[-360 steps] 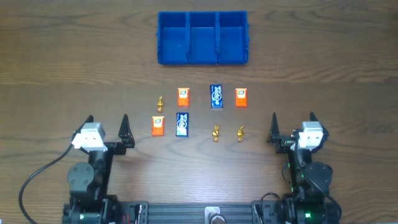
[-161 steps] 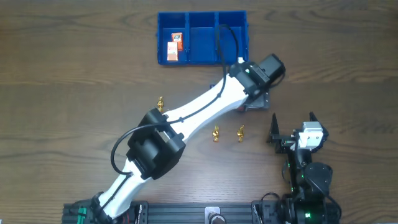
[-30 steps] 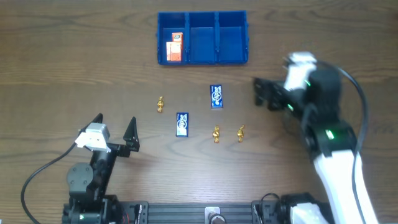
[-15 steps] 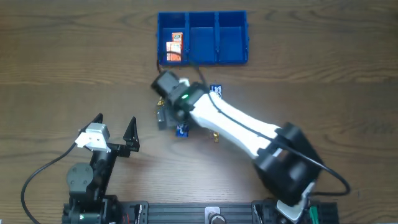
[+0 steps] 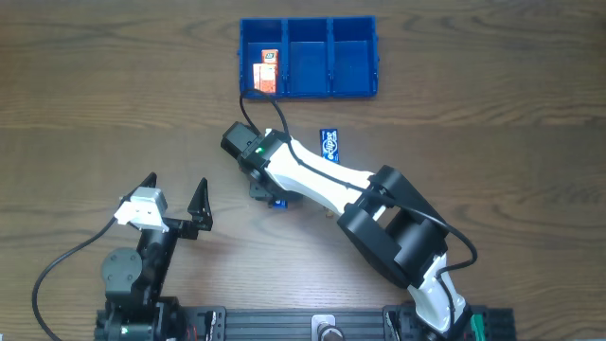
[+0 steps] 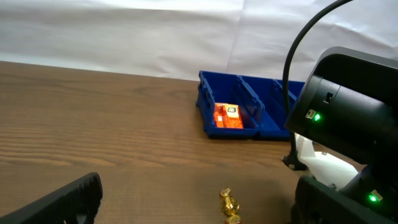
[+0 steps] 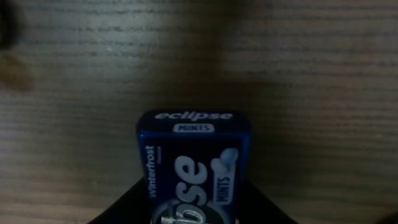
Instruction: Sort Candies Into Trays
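1. The wooden table (image 5: 95,95) is dark brown with the grain running side to side. Behind its far edge, in the left wrist view, hangs a white sheet (image 6: 124,31).
2. A blue tray (image 5: 309,94) with three compartments stands at the far side of the table. The orange candies (image 5: 265,76) lie in its left compartment (more than one, though I cannot count them).
3. The right arm reaches across to left of centre, and the right gripper (image 5: 265,188) is down on a blue mint tin (image 7: 194,155).
4. The tin lies flat on the wood, lengthwise between the fingers (image 7: 121,211), which press against its two long sides and grasp its near end.
5. A second blue tin (image 5: 329,147) lies apart on the table, between the arm and the tray.
6. A gold-wrapped candy (image 6: 230,205) sits on the wood beside the right arm.
7. The left gripper (image 5: 175,182) is at the near left, its fingers spread wide and holding nothing.
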### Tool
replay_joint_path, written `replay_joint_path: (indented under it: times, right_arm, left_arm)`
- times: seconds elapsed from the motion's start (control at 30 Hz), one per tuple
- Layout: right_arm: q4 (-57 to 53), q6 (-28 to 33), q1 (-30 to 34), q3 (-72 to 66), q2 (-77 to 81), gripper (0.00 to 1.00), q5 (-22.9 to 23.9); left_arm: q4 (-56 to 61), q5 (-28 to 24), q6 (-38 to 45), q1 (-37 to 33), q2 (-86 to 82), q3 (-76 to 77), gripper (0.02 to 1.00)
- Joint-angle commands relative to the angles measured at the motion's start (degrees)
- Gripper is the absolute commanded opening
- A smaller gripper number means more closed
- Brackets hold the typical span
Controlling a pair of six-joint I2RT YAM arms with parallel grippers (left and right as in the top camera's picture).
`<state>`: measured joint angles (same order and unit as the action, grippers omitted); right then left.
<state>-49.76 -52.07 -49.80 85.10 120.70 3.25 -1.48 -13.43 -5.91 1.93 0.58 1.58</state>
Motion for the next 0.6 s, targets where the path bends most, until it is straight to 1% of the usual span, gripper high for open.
replay_joint_path:
  times: [0.03, 0.1, 0.2, 0.27, 0.33, 0.4, 0.43, 0.5, 0.6]
  right_arm:
    - [-0.09, -0.22, -0.07, 1.18, 0.94, 0.283, 1.44]
    - [-0.11, 0.04, -0.07, 1.27, 0.92, 0.242, 2.75]
    - [-4.07, 6.58, 1.95, 6.91, 0.59, 0.237, 3.30]
    - [-10.19, 10.62, 5.29, 15.10, 0.44, 0.218, 4.72]
    - [-15.82, 16.15, 9.81, 26.29, 0.44, 0.213, 6.38]
    - [-18.75, 20.22, 13.29, 35.85, 0.50, 0.211, 8.41]
    - [-18.86, 23.98, 16.02, 40.83, 0.66, 0.215, 8.96]
    - [-16.70, 28.22, 20.33, 45.18, 1.66, 0.213, 8.94]
    - [-11.32, 29.70, 23.71, 45.53, 4.07, 0.215, 9.03]
  left_arm:
    - [-1.57, -1.03, 0.61, -0.20, -0.37, -1.31, 0.998]
    - [-1.60, -1.03, 0.61, -0.20, -0.37, -1.31, 0.996]
    - [-1.60, -1.03, 0.61, -0.20, -0.37, -1.31, 0.998]
    - [-1.60, -1.03, 0.61, -0.20, -0.37, -1.31, 0.996]
    - [-1.60, -1.03, 0.61, -0.20, -0.37, -1.31, 0.998]
    - [-1.60, -1.03, 0.61, -0.20, -0.37, -1.31, 0.998]
    - [-1.60, -1.03, 0.61, -0.20, -0.37, -1.31, 0.998]
    - [-1.60, -1.03, 0.61, -0.20, -0.37, -1.31, 0.998]
    - [-1.60, -1.03, 0.61, -0.20, -0.37, -1.31, 0.998]
